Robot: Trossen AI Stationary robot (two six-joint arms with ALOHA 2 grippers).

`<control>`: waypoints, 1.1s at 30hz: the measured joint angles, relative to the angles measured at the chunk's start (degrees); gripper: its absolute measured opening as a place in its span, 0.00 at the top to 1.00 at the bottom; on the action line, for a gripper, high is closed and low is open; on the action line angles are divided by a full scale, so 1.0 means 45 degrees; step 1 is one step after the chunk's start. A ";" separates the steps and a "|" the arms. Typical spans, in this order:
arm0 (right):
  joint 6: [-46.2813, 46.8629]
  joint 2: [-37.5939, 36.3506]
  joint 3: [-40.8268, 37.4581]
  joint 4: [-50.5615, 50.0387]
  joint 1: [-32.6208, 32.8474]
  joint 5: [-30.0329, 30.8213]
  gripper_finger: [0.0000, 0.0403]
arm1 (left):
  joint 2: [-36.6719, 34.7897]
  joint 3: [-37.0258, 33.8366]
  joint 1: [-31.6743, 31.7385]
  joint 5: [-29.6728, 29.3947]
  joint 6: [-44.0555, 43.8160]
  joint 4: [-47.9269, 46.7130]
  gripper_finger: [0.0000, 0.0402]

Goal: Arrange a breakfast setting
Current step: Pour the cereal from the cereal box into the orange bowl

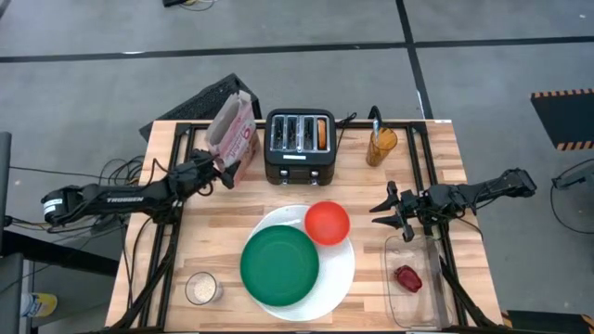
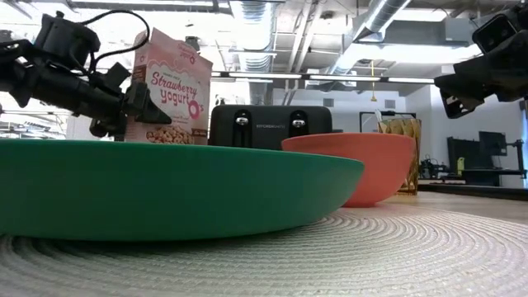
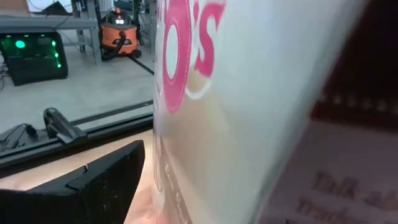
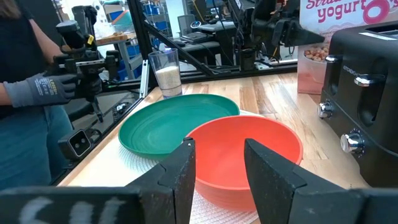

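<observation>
A large white placemat [image 1: 339, 278] lies at the table's near middle. The green plate [image 1: 278, 265] rests on it, and the red bowl [image 1: 327, 223] sits on its far rim. A small red food item [image 1: 406, 278] lies in a clear tub [image 1: 418, 311]. Something orange-brown sits in the toaster's [image 1: 300, 147] right slot. My left gripper [image 1: 223, 173] is open at the near lower corner of a pink cereal box [image 1: 232, 130]. One finger [image 3: 93, 180] stands just beside the box's face [image 3: 249, 106]. My right gripper [image 4: 217, 168] is open and holds nothing, right of the bowl. My left gripper comes level at the cereal box from the table's left. The finger that shows stands a sliver off the box's face. The box hides the other finger, so I cannot tell whether the gripper touches it.
An amber glass [image 1: 380, 147] with a dark-handled utensil stands right of the toaster. A glass of pale grains [image 1: 201, 288] stands at the near left. A person with a gloved hand [image 4: 37, 90] stands beyond the table's near side.
</observation>
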 joint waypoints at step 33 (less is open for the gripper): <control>0.0000 0.0002 -0.0003 0.0000 -0.0001 0.0002 0.61 | 0.0497 0.0901 0.0641 0.0633 -0.0526 -0.0869 0.60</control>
